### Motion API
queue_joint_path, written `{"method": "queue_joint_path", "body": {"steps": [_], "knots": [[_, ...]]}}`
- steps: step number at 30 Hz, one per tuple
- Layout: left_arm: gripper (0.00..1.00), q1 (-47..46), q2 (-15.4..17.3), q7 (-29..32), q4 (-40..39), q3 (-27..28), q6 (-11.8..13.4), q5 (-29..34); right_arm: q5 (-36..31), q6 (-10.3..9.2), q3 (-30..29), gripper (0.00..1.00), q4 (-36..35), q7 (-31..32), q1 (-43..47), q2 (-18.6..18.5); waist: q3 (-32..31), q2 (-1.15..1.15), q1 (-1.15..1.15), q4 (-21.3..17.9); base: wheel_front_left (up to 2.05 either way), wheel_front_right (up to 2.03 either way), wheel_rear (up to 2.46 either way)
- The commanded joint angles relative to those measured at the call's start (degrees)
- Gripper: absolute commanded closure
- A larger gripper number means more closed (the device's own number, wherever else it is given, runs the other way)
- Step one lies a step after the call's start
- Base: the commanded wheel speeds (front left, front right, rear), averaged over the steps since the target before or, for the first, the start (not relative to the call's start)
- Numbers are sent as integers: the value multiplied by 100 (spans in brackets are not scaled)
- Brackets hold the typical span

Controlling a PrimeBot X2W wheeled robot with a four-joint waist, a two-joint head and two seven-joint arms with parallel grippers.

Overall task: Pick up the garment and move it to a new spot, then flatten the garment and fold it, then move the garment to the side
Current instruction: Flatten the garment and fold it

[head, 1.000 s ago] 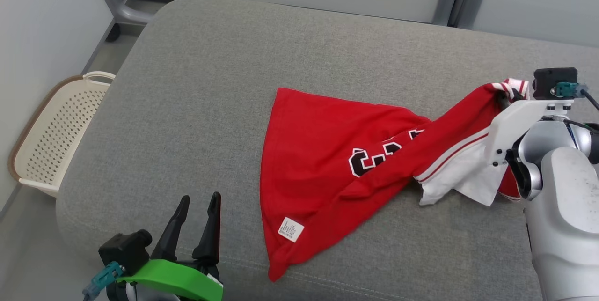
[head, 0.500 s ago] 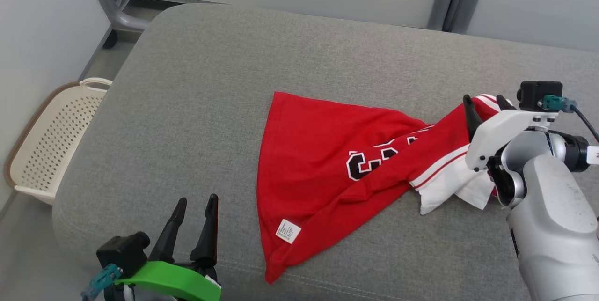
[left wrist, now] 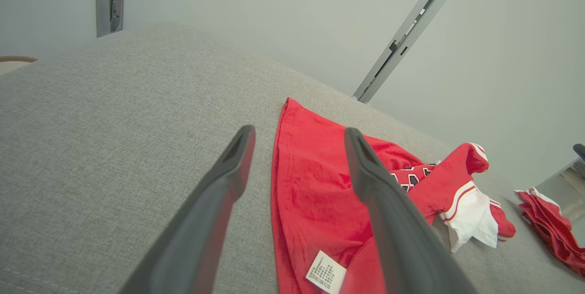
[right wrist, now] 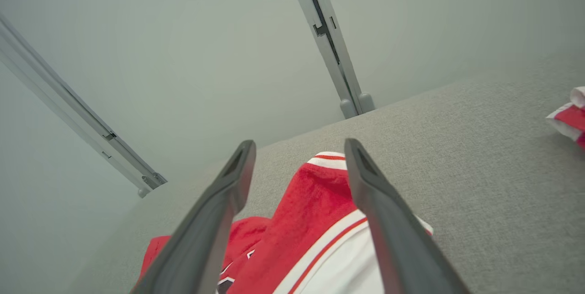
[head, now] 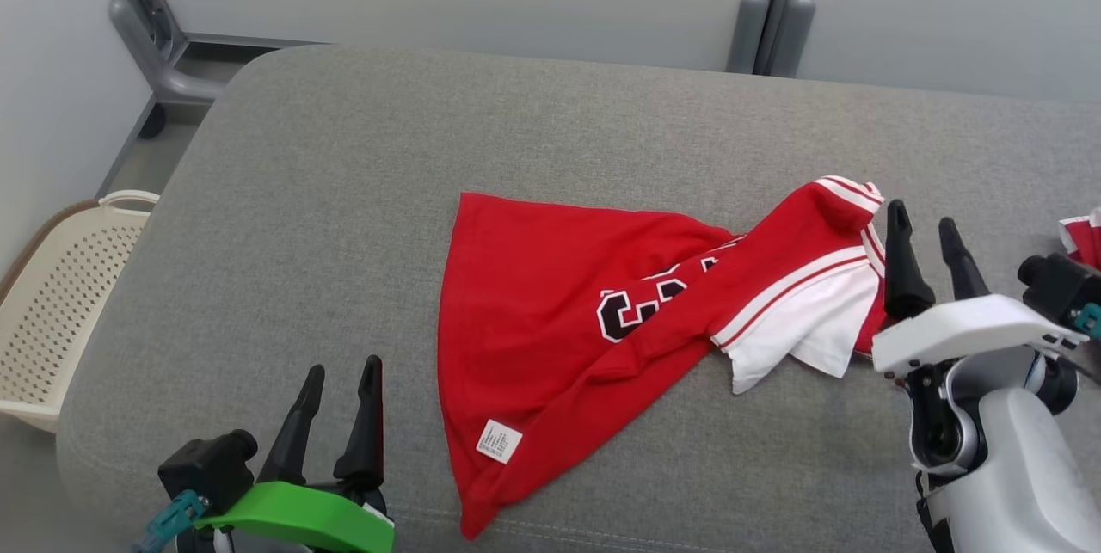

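My right pincer [head: 922,222] stands open and empty, just right of the shirt [head: 550,312], at its striped sleeve. From there the shirt stretches left and nearer across the cushion [head: 344,192]. My left pincer [head: 342,368], open too, waits near-left, farther from the cloth.

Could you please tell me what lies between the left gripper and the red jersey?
Only bare grey cushion. In the head view the left gripper stands apart from the red jersey, with nothing lying on the stretch between them.
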Motion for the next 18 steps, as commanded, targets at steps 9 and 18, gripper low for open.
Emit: {"method": "queue_joint_path", "body": {"steps": [9,18], "knots": [[0,147,1,-30,42,94,50,2,434,0,668,0,-536,-360,1115,-4,-199,0,0,-191,0,0,0],[0,256,36,16,106,43,61,-15,149,0,760,0,-715,-273,1538,-4,-309,0,0,-232,0,0,0]]}}
